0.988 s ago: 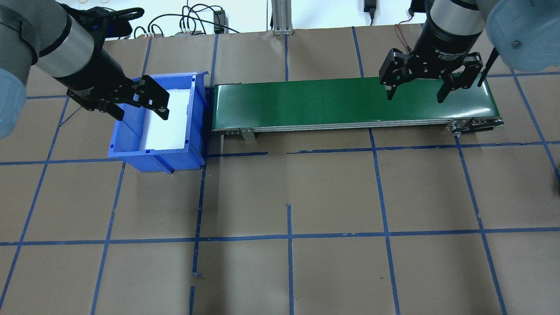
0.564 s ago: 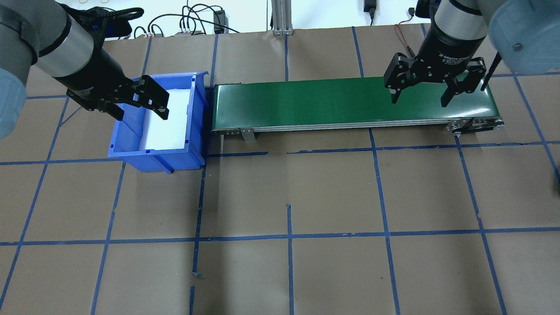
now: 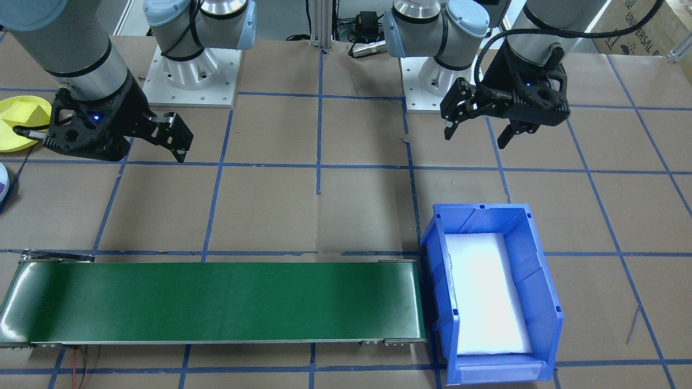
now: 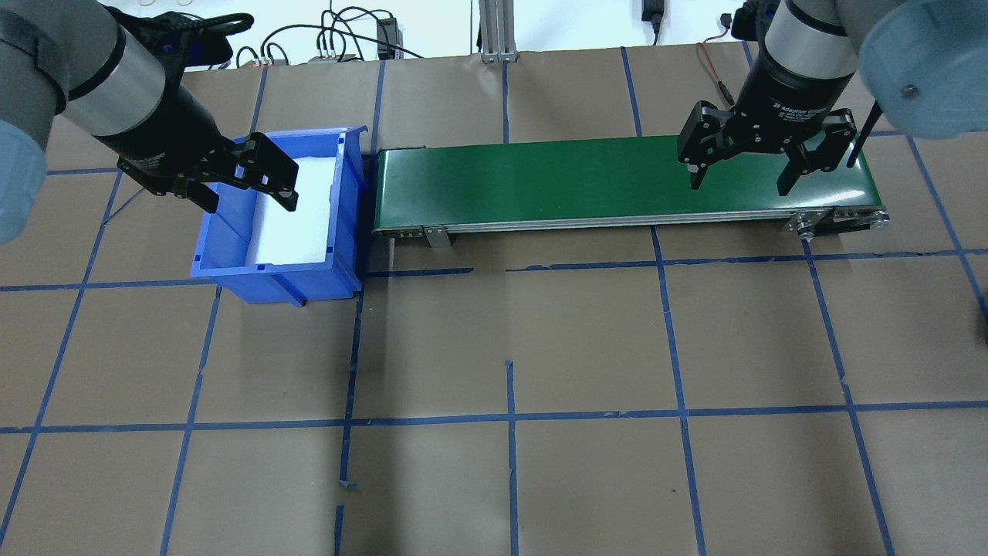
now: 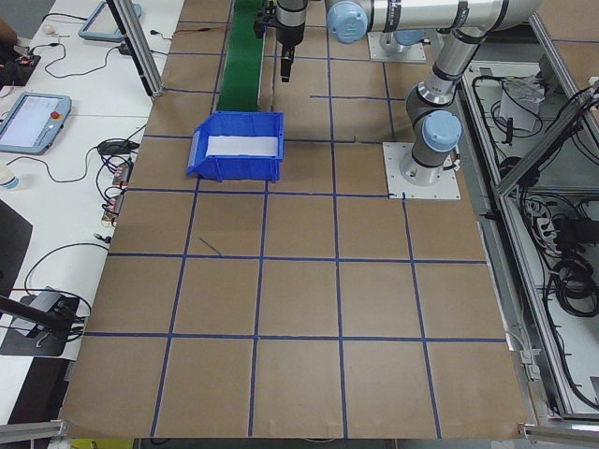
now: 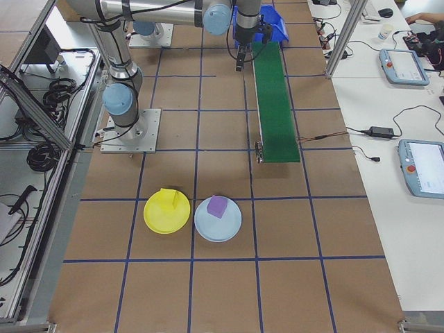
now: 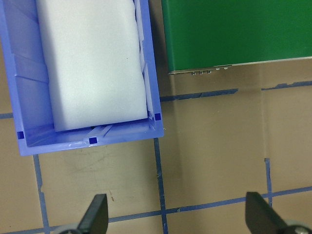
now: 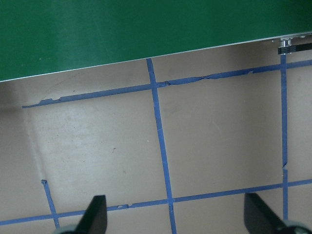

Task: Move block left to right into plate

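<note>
A purple block [image 6: 218,206] lies on a light blue plate [image 6: 223,230] beyond the belt's right end. Beside it a yellow block [image 6: 171,202] lies on a yellow plate [image 6: 155,223], which shows again at the front-facing view's left edge [image 3: 11,147]. My left gripper [image 4: 251,206] hangs open and empty over the near rim of the blue bin [image 4: 278,266]. My right gripper [image 4: 739,188] hangs open and empty above the table in front of the right half of the green conveyor belt [image 4: 579,181]. No block shows on the belt or in the bin.
The bin holds only a white foam pad [image 3: 486,292]. The belt runs from the bin to the table's right side. Brown paper with blue tape lines [image 4: 509,417] covers the table. Cables and tablets lie on the benches past the belt.
My right gripper has barely moved, still open. The left gripper has not moved.
</note>
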